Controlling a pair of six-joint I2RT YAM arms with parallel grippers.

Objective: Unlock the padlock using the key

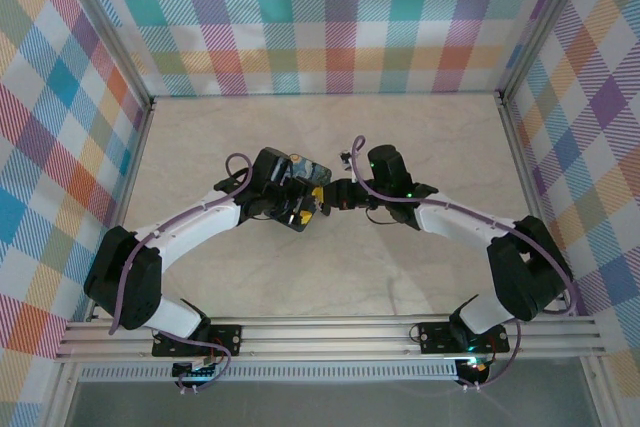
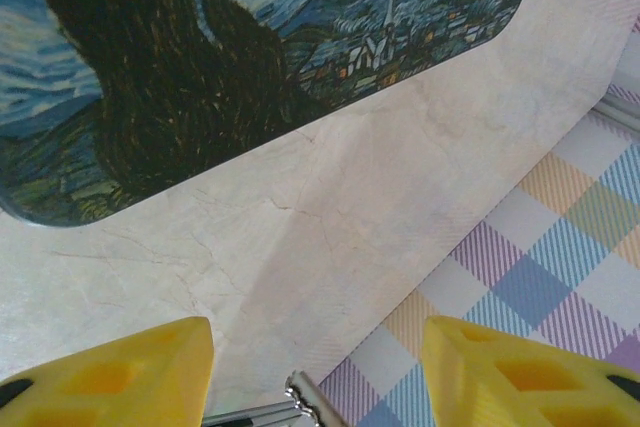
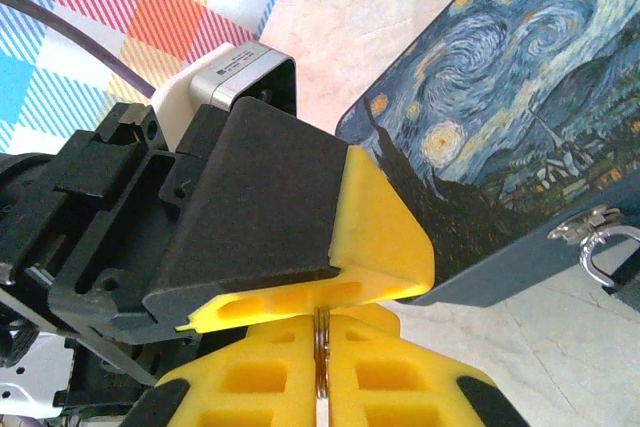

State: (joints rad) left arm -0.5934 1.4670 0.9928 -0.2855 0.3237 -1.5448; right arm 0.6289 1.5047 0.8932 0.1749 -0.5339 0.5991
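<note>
Two bowed arms, right tool pinching key

The padlock on the tin's front is cut off at the right edge. Below the tin, the right gripper hides most of the key.

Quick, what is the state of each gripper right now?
Left gripper: about half open.
Right gripper: closed on the key.
</note>
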